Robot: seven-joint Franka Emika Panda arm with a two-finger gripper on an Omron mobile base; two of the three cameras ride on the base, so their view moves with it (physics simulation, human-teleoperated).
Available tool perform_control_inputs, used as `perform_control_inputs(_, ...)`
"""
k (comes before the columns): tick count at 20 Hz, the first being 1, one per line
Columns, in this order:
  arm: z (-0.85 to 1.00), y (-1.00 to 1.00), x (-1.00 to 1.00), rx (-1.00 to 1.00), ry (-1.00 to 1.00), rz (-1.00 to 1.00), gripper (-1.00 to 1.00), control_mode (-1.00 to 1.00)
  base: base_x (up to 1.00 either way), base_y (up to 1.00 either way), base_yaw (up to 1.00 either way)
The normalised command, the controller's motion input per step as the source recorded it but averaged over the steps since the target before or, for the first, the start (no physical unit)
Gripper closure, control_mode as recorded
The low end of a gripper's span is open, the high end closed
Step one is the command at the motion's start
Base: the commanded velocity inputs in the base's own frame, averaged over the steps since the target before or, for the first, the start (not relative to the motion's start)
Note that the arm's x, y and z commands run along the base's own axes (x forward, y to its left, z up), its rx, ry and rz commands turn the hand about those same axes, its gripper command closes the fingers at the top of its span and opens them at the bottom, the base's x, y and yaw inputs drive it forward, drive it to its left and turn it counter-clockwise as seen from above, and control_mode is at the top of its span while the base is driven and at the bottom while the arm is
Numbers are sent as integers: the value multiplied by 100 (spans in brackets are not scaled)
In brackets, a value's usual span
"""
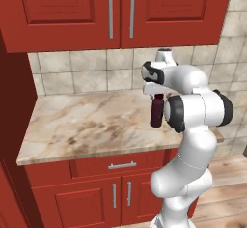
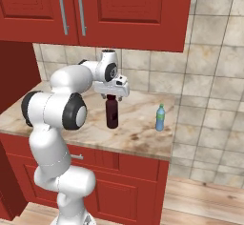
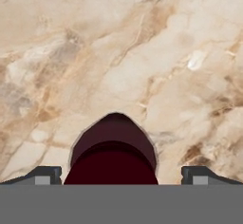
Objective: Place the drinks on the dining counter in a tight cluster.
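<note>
Red wall cabinets (image 1: 116, 12) hang over a beige tiled backsplash (image 1: 87, 72). Below them is the marbled counter (image 1: 82, 125) on red base cabinets (image 1: 96, 193) with a drawer handle (image 1: 122, 165). Wood floor (image 2: 209, 195) to the right.

My arm reaches from the base up over the counter, hand pointing down. My gripper (image 2: 111, 97) sits right above the dark maroon bottle (image 2: 112, 113), which stands upright on the counter about mid-depth, toward the counter's right half. In the left base view the same bottle (image 1: 156, 112) is partly hidden behind my elbow joint, its top just under the hand.

In the hand view the maroon bottle (image 3: 113, 154) is seen from above, centred between my two fingertips (image 3: 47, 174), one on each side, both clear of the bottle, gaps visible on either side. So my fingers are spread wide, straddling the bottle top, not gripping it.

The slim blue-clear water bottle (image 2: 160, 118) with a green band stands upright on the same counter, well to the right of the maroon one, near the counter's right end and close to the tiled side wall (image 2: 214, 76).
</note>
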Motion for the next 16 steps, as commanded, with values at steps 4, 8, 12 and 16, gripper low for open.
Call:
perform_control_inputs(4, -3, 0, 0, 0, 0, 0, -100, -100, 0, 0, 0)
perform_control_inputs(8, 0, 0, 0, 0, 0, 0, 100, -100, 0, 0, 0)
perform_control_inputs(12, 0, 0, 0, 0, 0, 0, 100, -100, 0, 0, 0)
perform_control_inputs(16, 0, 0, -6, 0, 0, 0, 100, -100, 0, 0, 0)
